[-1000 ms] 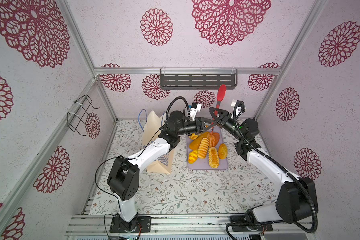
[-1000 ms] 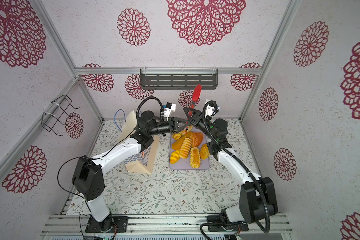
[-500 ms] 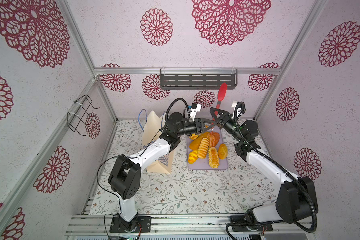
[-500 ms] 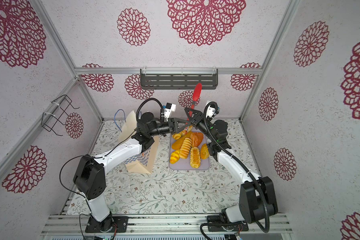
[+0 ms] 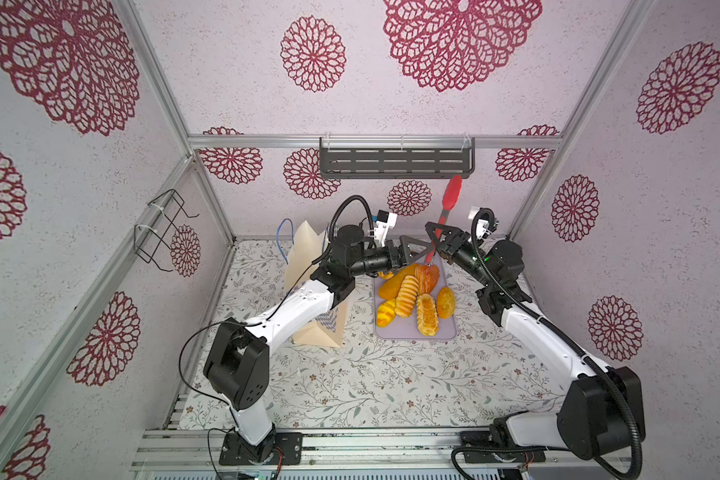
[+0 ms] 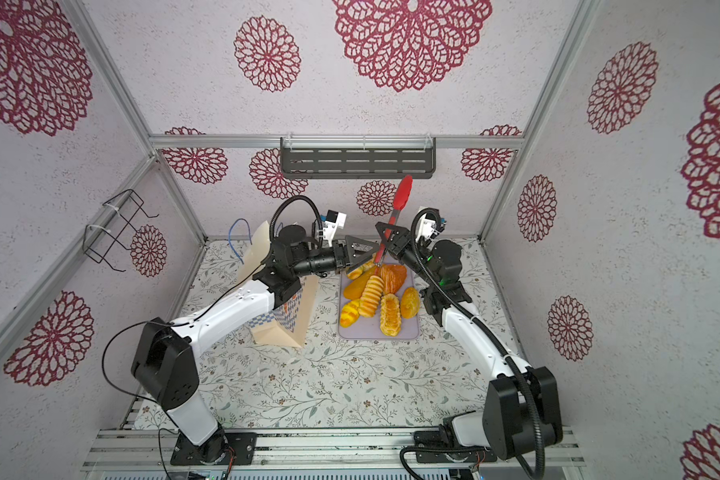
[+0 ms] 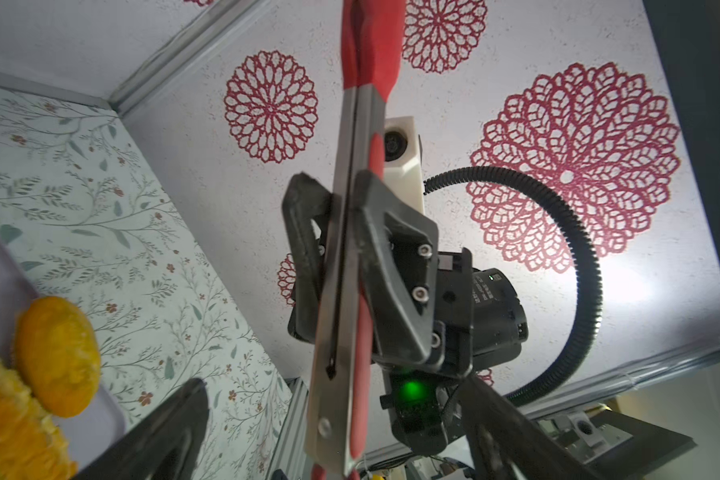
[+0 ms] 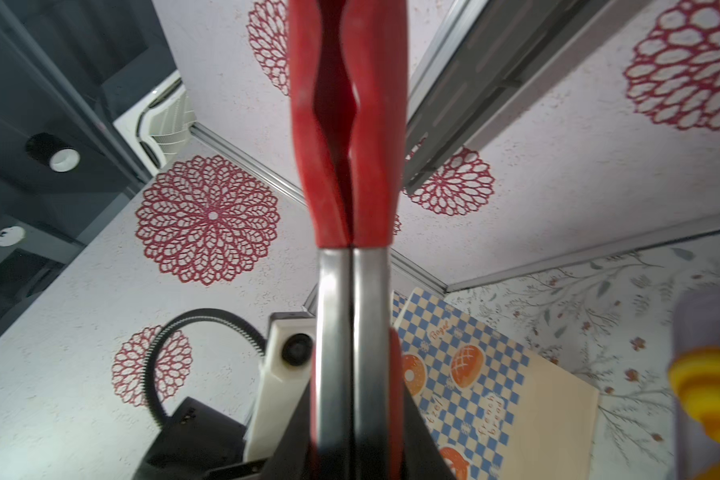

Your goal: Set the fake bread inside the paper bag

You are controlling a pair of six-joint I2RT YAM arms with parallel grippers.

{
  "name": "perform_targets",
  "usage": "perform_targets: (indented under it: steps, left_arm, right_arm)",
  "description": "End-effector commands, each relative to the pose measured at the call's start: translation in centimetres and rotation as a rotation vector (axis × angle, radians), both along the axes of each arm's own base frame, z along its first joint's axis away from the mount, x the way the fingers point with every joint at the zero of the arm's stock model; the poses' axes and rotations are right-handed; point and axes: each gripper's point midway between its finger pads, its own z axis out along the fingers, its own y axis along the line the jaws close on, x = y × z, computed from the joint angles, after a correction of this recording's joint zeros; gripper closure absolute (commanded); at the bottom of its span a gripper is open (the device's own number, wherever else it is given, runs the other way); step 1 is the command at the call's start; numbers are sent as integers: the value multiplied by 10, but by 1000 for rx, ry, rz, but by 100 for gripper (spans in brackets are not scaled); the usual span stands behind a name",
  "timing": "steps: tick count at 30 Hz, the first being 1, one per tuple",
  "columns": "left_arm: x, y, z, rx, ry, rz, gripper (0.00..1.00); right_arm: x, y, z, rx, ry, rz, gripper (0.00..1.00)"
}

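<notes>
Loaves of fake bread (image 5: 410, 297) lie heaped on a lilac tray (image 5: 447, 332) on the counter (image 5: 350, 386), below both grippers; the paper bag (image 6: 285, 316) stands upright beside the tray, under the left arm and behind the left gripper (image 5: 417, 250); that gripper is spread wide, its jaws on either side of the steel end of the tongs (image 5: 444, 208) without pinching it; the right gripper (image 5: 436, 240) is clenched on the tongs, whose red tips point upward.
</notes>
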Motion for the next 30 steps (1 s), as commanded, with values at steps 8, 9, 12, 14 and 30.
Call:
perform_targets:
  steps: [8,9,12,14,30]
  left_arm:
    - [6,82,28,429,-220,376,3]
    - [5,90,33,453,-239,406,3]
    - [1,114,46,518,-282,489,3]
    - [0,132,54,577,-303,552,3]
    - [-18,295,53,946,-155,916,3]
  right_arm:
    - [-14,-50,-46,-474,147,-215,87]
    - [-15,-53,-53,-511,170,-221,87]
    - [-16,-58,-74,-589,238,-220,88]
    - [-16,-60,-87,-627,282,-211,88]
    - [-39,-34,-158,-1030,517,5,72]
